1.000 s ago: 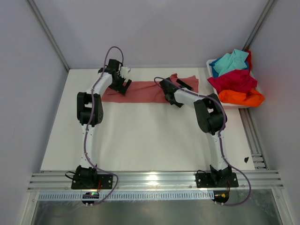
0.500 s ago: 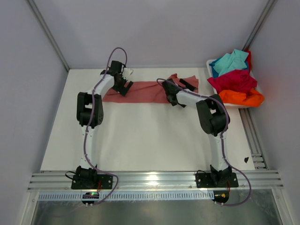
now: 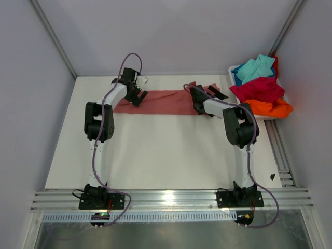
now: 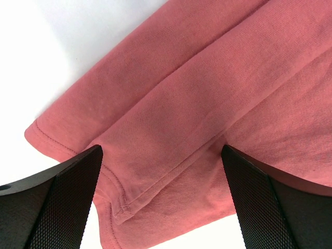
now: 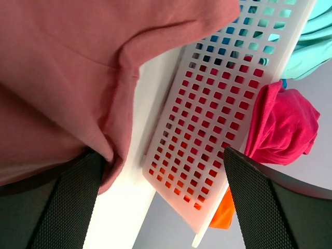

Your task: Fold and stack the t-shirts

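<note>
**Both pincers poised over the pink tee, nothing gripped yet**

The pink tee (image 3: 161, 101) lies as a long, flattened band along the far side of the worktop (image 3: 166, 155). Its right end is bunched just beside the tub (image 3: 233, 70), which holds the crimson tee (image 3: 259, 89), orange tee (image 3: 267, 108) and turquoise tee (image 3: 255, 67). The left pincer (image 4: 161, 150) hangs over the band's left end and the right pincer (image 5: 163, 155) over its right end. Both stand fully spread and hold nothing.

The step looks like taking hold of the two ends to spread or fold the cloth. On the left, a stitched hem and an overlapping layer sit between the fingers, so the pinch should come straight down at that hemmed corner and catch both layers. On the right, the rumpled edge lies close to the tub's perforated wall, so the bite should favour the cloth side to avoid snagging or shoving the tub. Closing both together and lifting evenly should keep the band from twisting.
</note>
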Tool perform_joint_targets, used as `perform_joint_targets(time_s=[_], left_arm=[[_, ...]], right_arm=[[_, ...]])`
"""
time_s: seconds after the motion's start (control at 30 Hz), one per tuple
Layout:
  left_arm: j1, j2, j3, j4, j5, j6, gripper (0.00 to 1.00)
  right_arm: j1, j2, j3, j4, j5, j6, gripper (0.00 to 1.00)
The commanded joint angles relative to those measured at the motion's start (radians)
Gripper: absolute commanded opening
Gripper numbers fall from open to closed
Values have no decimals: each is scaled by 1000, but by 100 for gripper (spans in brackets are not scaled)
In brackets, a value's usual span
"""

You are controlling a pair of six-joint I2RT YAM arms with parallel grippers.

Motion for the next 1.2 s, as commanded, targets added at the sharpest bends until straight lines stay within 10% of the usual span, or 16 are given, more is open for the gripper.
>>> perform_joint_targets(time_s=[0.0,0.4,0.87,1.17], left_arm=[[6,15,-53,-92,-51,39,99],[26,-7,-108,-89,-63,56,99],[49,-70,-177,-95,-56,58,99],[52,-125,-215,-135,-13,50,99]], right_arm=[[-36,-8,1,81,25,-52,98],[-82,41,39,408,86,-374,98],[-120,7,75,377,85,-407,98],[-64,-51,342,-175,-122,29,98]])
